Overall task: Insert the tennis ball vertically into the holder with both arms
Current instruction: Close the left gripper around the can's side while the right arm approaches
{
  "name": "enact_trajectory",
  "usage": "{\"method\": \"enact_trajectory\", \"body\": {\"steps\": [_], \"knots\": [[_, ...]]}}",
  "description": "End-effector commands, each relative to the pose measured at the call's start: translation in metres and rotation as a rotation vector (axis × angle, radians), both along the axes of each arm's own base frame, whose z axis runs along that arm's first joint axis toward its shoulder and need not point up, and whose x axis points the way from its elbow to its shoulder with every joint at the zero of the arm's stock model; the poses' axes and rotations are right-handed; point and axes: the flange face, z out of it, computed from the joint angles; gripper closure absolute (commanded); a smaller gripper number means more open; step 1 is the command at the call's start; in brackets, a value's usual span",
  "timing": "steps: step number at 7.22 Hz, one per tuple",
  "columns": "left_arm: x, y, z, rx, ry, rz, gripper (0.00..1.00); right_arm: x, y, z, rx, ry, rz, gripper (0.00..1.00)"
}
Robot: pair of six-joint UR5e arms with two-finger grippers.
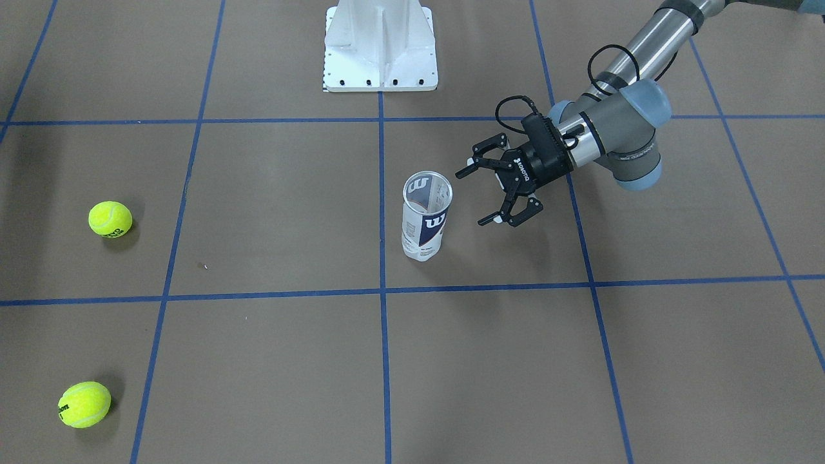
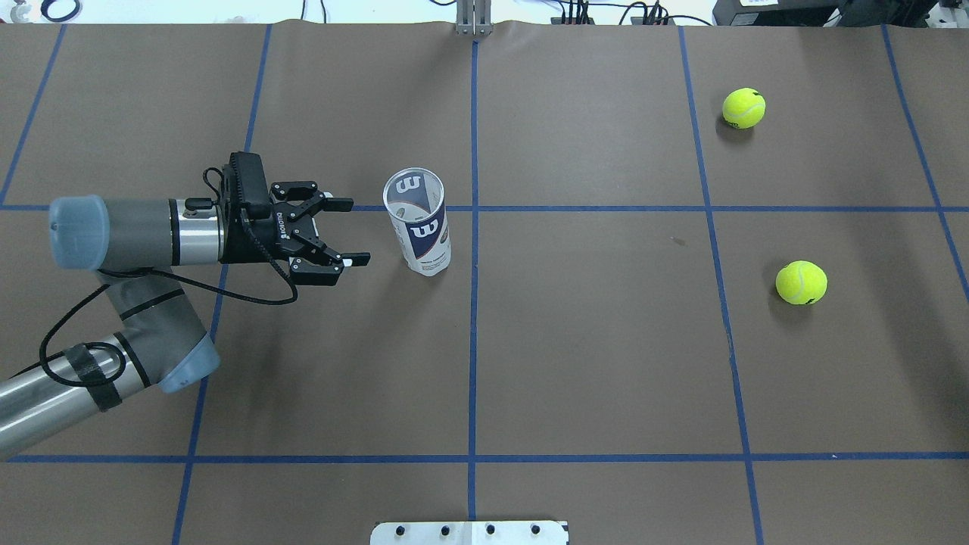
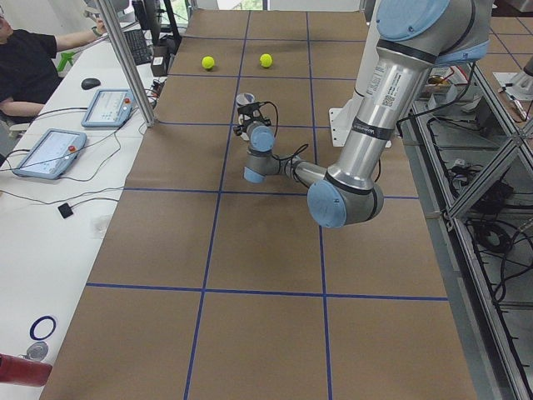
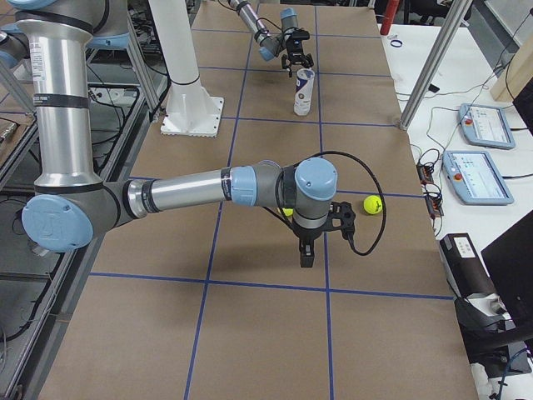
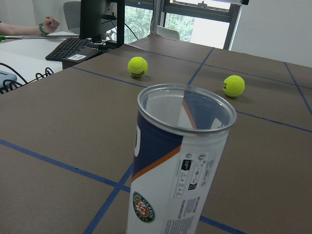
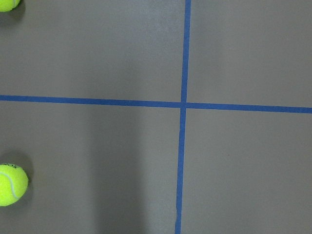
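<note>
Left fingers [image 2: 333, 202] spread beside the upright clear holder [image 2: 425, 238], silver-rimmed, navy-and-white labelled.

Two tennis balls [image 2: 743, 107] [image 2: 801, 282] lie on one bench [image 2: 606, 363], with one holder [image 2: 417, 223], one white pedestal base [image 1: 380, 48] and two arms [image 2: 136, 231] [image 4: 183, 193].

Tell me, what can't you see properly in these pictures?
- Right gripper: it shows only in the exterior right view, small and hanging below its own wrist, so I cannot tell whether it is open or shut.
- One tennis ball: mostly hidden behind the right arm in that same view.
- Holder: its bottom is cut off by the lower edge of the left wrist view.
</note>
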Motion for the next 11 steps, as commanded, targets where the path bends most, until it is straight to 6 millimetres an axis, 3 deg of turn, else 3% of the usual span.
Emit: {"method": "enact_trajectory", "body": {"steps": [1, 3, 5, 7, 9, 11], "knots": [[0.013, 0.009, -0.001, 0.000, 0.000, 0.022, 0.01, -0.009, -0.005, -0.005, 0.011, -0.002, -0.019, 0.01], [0.024, 0.014, -0.004, 0.002, 0.002, 0.031, 0.01, -0.015, -0.011, -0.011, 0.022, -0.003, -0.031, 0.01], [0.041, 0.002, -0.013, 0.000, -0.002, 0.028, 0.01, -0.023, -0.020, -0.022, 0.044, -0.005, -0.045, 0.01], [0.042, 0.001, -0.011, -0.002, -0.004, 0.028, 0.01, -0.049, -0.052, -0.073, 0.133, 0.003, -0.089, 0.01], [0.043, 0.000, -0.009, -0.006, -0.009, 0.026, 0.01, -0.068, -0.052, -0.075, 0.143, -0.018, -0.126, 0.01], [0.044, -0.001, -0.008, 0.003, -0.014, 0.024, 0.01, -0.102, -0.045, -0.080, 0.188, -0.054, -0.138, 0.01]]}}
